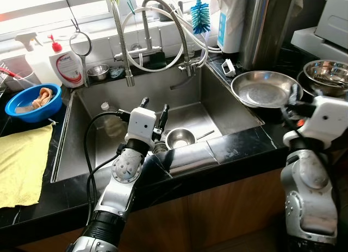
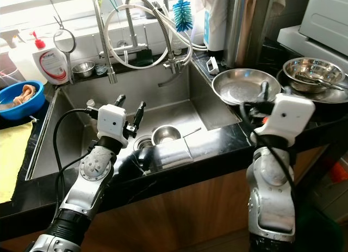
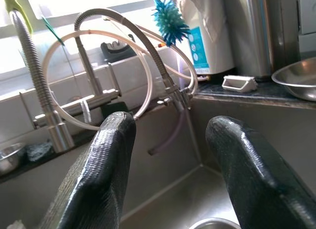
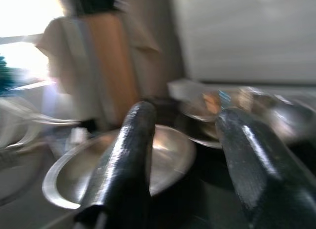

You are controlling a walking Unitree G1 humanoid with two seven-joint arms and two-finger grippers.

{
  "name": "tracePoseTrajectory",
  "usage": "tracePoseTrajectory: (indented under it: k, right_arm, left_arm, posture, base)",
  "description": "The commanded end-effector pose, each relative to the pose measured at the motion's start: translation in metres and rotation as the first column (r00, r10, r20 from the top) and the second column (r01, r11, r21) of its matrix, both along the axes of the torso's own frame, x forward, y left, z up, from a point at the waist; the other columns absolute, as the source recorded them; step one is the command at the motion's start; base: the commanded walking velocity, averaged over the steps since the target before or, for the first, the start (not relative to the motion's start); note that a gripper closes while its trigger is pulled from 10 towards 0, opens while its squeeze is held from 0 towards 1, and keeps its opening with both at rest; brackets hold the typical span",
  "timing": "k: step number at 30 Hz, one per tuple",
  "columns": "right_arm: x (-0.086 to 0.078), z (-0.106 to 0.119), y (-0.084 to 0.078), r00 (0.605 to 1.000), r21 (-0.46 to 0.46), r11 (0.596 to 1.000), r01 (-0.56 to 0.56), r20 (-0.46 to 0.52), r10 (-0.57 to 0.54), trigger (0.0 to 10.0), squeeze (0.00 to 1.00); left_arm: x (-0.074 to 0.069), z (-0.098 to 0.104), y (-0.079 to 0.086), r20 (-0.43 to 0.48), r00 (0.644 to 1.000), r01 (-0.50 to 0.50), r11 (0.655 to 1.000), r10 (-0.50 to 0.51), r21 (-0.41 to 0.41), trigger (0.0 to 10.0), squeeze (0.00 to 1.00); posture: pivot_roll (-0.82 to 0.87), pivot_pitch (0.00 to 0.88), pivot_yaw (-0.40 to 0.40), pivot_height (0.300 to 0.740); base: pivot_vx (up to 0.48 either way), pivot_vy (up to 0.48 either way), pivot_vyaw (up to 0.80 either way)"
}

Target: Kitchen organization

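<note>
The black counter (image 1: 239, 146) runs around a steel sink (image 1: 215, 108). In the sink basin, a small steel bowl (image 1: 180, 138) stands just below and beside the left gripper's (image 1: 153, 112) spread fingers. On the counter, a wide steel plate (image 1: 259, 89) lies just in front of the right gripper's (image 4: 190, 155) parted fingers, and a steel bowl (image 1: 326, 74) sits beyond it. Far to the outer side of the left fingers lie a yellow cloth (image 1: 22, 162) and a blue bowl (image 1: 33, 101). Behind the sink stand two soap bottles (image 1: 64, 67).
</note>
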State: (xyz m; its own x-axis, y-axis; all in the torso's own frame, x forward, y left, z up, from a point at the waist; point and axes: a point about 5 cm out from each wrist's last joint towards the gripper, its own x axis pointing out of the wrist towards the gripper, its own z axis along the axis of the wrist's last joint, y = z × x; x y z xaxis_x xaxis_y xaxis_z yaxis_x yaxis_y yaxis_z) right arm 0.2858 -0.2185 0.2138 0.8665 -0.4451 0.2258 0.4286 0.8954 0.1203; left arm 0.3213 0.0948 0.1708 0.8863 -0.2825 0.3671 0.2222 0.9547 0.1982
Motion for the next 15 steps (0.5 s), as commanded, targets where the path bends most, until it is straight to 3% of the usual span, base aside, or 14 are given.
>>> tracePoseTrajectory:
  k: [1,2,5,8,12,15]
  right_arm:
    - [0.001,0.002,-0.001,1.0,0.073,0.997,0.023,-0.006,-0.022,10.0,0.14]
    - [0.003,-0.001,-0.004,0.997,0.128,0.99,0.053,-0.056,-0.047,10.0,0.0]
    - [0.01,-0.004,-0.005,0.995,0.228,0.972,0.059,-0.096,-0.038,10.0,0.0]
    - [0.02,0.005,-0.008,0.996,0.215,0.976,0.037,-0.081,-0.02,10.0,0.0]
    - [0.03,0.004,-0.016,0.993,0.304,0.952,0.033,-0.116,0.002,10.0,0.0]
    - [0.042,0.002,-0.006,0.977,0.328,0.94,-0.092,-0.152,0.149,10.0,0.0]
  left_arm:
    - [0.003,-0.002,0.003,-0.021,1.0,-0.009,1.0,0.01,0.018,10.0,0.0]
    - [0.003,-0.003,0.004,-0.024,1.0,-0.01,1.0,0.011,0.018,10.0,0.0]
    - [0.002,-0.005,0.004,-0.032,0.999,-0.008,1.0,0.009,0.028,10.0,0.0]
    - [0.003,-0.005,0.003,-0.034,0.999,-0.005,1.0,0.006,0.03,10.0,0.0]
    - [0.004,-0.004,0.004,-0.031,0.999,-0.007,1.0,0.008,0.03,10.0,0.0]
    - [0.004,-0.004,0.004,-0.033,0.999,-0.009,0.999,0.01,0.035,10.0,0.0]
  posture:
    - [-0.27,0.0,0.117,0.74]
    - [-0.27,0.0,0.117,0.74]
    - [-0.28,0.0,0.125,0.74]
    - [-0.27,0.0,0.125,0.74]
    - [-0.27,0.0,0.127,0.74]
    - [-0.27,0.0,0.134,0.74]
  base:
    - [0.0,0.0,0.0]
    - [0.0,0.0,0.0]
    - [0.0,0.0,0.0]
    - [0.0,0.0,0.0]
    - [0.0,0.0,0.0]
    - [0.0,0.0,0.0]
